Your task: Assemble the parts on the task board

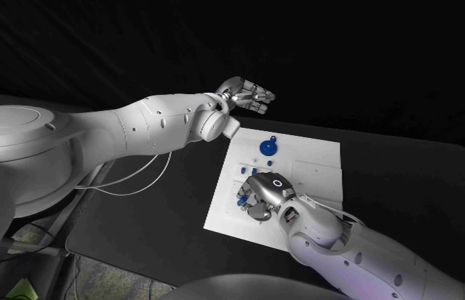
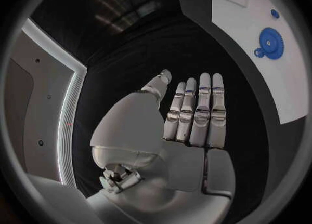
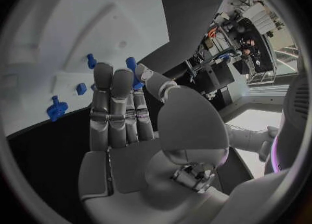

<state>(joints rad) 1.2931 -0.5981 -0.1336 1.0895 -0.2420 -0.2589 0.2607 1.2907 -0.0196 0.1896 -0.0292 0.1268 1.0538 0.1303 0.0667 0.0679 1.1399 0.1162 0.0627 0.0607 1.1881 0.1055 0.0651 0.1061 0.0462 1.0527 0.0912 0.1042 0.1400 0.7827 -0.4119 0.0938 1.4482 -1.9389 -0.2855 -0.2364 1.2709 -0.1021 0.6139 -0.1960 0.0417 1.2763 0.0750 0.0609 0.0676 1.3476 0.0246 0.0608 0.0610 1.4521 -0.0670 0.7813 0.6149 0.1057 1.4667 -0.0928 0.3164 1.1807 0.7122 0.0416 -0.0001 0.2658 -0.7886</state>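
Right hand down on the task board, assembly looks early.
The right hand (image 1: pixel 260 198) pinches a small blue part (image 3: pixel 132 68) over the white task board (image 1: pixel 320 159) on the bench; a blue gear (image 1: pixel 269 146) sits seated, loose pieces wait. The left hand (image 1: pixel 246 94) hovers empty, fingers apart, beyond the board.

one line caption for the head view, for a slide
Right hand works over the white task board near a blue gear; left hand hovers beyond it.
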